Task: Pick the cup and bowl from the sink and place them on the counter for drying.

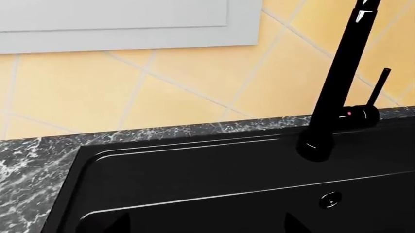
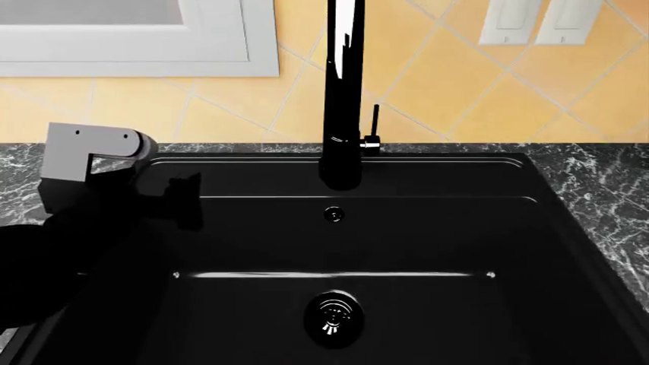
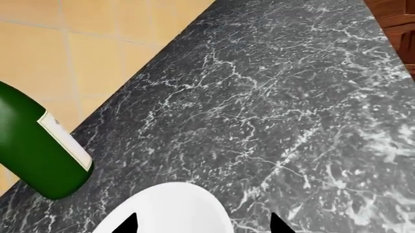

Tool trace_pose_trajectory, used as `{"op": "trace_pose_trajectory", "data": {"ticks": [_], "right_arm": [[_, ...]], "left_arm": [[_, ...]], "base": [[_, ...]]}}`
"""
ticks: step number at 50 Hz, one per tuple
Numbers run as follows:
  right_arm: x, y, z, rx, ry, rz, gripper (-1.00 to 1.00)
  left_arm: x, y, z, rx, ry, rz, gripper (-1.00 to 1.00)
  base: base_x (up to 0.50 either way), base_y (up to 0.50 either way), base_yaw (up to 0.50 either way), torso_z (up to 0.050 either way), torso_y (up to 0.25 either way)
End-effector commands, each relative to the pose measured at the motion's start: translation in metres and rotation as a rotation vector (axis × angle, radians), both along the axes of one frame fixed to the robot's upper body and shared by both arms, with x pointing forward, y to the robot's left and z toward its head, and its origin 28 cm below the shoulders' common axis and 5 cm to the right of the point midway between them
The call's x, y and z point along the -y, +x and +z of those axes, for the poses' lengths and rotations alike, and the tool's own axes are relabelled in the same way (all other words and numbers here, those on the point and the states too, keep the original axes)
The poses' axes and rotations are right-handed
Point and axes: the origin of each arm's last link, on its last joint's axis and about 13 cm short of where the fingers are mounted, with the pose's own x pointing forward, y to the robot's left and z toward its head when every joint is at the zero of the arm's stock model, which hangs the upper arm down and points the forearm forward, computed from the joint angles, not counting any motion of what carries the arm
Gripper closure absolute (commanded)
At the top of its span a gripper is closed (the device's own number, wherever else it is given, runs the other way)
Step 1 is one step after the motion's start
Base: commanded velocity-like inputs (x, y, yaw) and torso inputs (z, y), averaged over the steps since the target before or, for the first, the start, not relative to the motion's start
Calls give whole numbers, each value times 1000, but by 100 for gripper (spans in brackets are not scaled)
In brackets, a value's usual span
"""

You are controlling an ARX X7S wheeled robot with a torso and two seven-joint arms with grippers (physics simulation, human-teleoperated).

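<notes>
The sink [image 2: 436, 251] looks empty in the head view: only the drain [image 2: 333, 318] at 6 o'clock and the faucet [image 2: 343, 91] at 12 o'clock show, with no cup in any view. The right wrist view shows the bowl [image 3: 170, 209] over the marble worktop [image 3: 272, 107], a green bottle [image 3: 39, 150] near it. The right end effector's dark tips flank the bowl's rim; whether they grip it or have let go, I cannot tell. The left end effector [image 2: 181, 199] sits at 9 o'clock over the sink's edge, its jaw state unclear. This seems the bowl-placing step; next comes release, if not done, and a clean retreat.
</notes>
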Motion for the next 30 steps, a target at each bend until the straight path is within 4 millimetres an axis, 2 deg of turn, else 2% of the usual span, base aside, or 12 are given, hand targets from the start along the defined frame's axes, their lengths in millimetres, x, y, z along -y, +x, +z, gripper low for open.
{"op": "trace_pose_trajectory", "data": {"ticks": [1,2,11,21,24,30], "right_arm": [[-6,5,20,12,-119,10,-100],[-9,10,23,-21,-163,76,-100],[-26,35,36,-58,-288,298,-100],[-37,42,47,-68,-421,542,-100],[-44,44,56,-77,-526,616,-100],[-59,54,61,-91,-563,801,-100]], "left_arm": [[1,1,1,18,-27,-4,-100],[-1,-1,1,19,-30,-3,-100],[-2,0,1,21,-34,-4,-100],[1,1,-1,17,-32,-7,-100],[0,2,-2,15,-34,-5,-100],[0,1,-3,12,-34,-4,-100]], "base": [[0,0,0,0,0],[0,0,0,0,0],[0,0,0,0,0],[0,0,0,0,0],[0,0,0,0,0],[0,0,0,0,0]]}}
